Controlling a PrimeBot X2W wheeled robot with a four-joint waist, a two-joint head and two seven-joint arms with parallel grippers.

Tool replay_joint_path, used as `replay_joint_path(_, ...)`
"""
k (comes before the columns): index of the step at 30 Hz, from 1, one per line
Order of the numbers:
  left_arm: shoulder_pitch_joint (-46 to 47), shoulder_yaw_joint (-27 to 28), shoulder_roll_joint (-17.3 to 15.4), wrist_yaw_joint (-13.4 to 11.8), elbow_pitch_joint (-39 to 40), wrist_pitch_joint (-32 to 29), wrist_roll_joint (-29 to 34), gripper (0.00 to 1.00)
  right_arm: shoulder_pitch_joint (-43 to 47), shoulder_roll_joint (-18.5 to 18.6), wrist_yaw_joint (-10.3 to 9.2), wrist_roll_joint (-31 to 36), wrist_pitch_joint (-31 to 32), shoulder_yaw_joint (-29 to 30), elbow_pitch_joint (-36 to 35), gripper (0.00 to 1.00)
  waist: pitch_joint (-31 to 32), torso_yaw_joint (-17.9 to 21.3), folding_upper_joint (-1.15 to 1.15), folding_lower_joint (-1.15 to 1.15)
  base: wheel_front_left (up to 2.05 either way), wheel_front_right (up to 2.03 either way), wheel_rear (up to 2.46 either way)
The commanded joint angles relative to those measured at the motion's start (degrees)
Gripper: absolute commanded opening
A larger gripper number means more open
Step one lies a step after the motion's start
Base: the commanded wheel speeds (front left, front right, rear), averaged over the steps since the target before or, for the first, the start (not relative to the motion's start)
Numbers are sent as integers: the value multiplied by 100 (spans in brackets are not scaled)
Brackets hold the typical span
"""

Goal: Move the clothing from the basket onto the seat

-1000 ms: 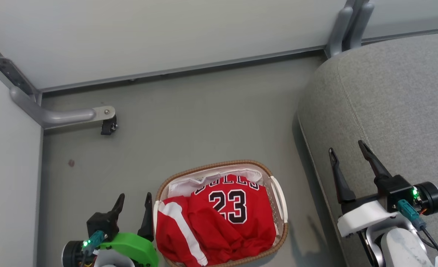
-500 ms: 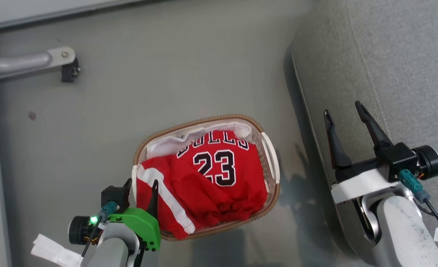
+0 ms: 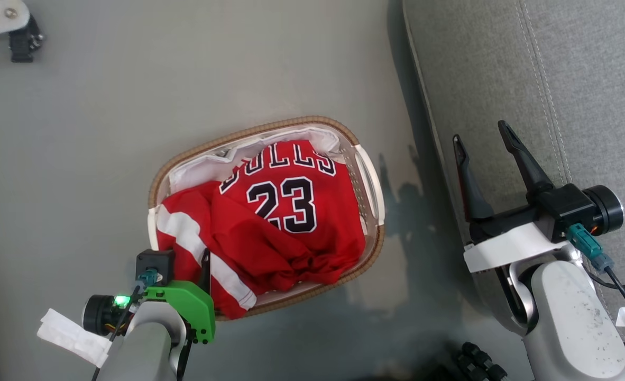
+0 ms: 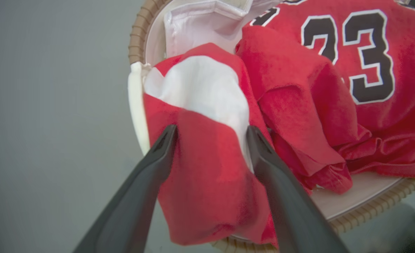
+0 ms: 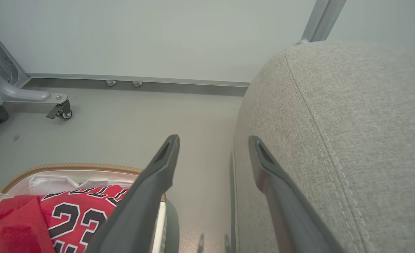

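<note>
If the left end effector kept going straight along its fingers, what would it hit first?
The red garment with white bands, draped over the rim of the basket. The fingers of the open left end effector flank its fold; whether they touch it is unclear.

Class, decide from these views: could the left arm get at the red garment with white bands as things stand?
Probably yes. The left end effector is open and straddles a fold of the banded garment draped over the basket rim, with nothing lying between them.
</note>
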State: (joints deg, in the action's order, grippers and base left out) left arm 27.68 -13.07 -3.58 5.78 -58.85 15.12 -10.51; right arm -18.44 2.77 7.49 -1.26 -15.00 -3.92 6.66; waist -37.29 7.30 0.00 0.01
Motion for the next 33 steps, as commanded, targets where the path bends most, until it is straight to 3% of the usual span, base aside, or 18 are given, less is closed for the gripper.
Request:
replay_joint_path(1,131,15,-55,-25,-45,6,13,100,-78,20,0,-42,-28,-5,-14,100,-195,162,0,-1,0,0,0)
replay_joint_path(2,150,16,-57,-21,-83,6,9,100,-81,20,0,-51,-28,-9,-13,100,-205,172,0,-1,0,0,0)
replay_joint_path(5,232,32,-64,-11,-192,6,-17,5,-93,20,0,-81,-28,-31,4,100,-216,205,0,-1,0,0,0)
replay_joint_path(6,248,32,-62,-6,-214,6,-24,0,-94,20,0,-88,-28,-32,14,100,-207,210,0,-1,0,0,0)
replay_joint_path(19,-130,50,-39,42,77,6,-37,0,161,21,-1,-23,-28,10,168,100,458,98,0,-1,0,0,0)
replay_joint_path(33,-898,2,31,111,1078,7,-7,0,910,22,-1,257,-28,-1,390,100,2352,-168,0,-1,0,0,0)
